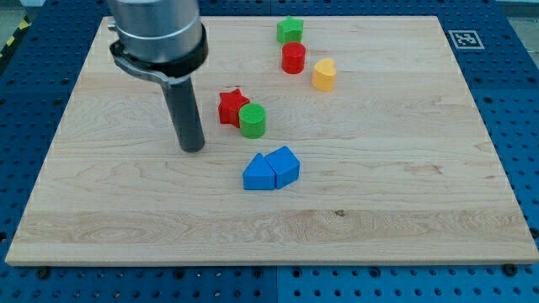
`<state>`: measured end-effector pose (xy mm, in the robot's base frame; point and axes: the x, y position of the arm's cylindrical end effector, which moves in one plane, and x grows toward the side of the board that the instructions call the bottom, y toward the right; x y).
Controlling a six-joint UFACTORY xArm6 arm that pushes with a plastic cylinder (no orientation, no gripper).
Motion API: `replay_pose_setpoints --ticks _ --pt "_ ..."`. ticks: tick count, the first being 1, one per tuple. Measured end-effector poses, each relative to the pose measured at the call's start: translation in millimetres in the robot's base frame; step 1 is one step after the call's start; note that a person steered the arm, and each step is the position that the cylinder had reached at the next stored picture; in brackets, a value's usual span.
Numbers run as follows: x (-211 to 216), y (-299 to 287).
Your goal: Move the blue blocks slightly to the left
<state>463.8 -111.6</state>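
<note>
The two blue blocks, a blue triangular block [258, 174] and a blue cube block [284, 164], are seen touching near the board's middle. My tip [193, 148], a bare rod holding nothing, is placed at their ten o'clock, apart. It is best brought round to their three o'clock side, so both are pushed together towards nine o'clock.

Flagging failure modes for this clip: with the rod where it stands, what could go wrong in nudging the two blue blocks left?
1. My tip stands left of the blue triangular block and the blue cube block, the wrong side for a leftward push; circling round may clip the red star block or green cylinder block nearby.
2. The blue blocks touch, so an off-centre push could split or rotate them.
</note>
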Motion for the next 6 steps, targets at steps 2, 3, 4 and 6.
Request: replay_pose_setpoints --ticks 2,3,4,6 --pt "-8 132" --pt "-6 171" --pt "28 141" --pt "17 52"
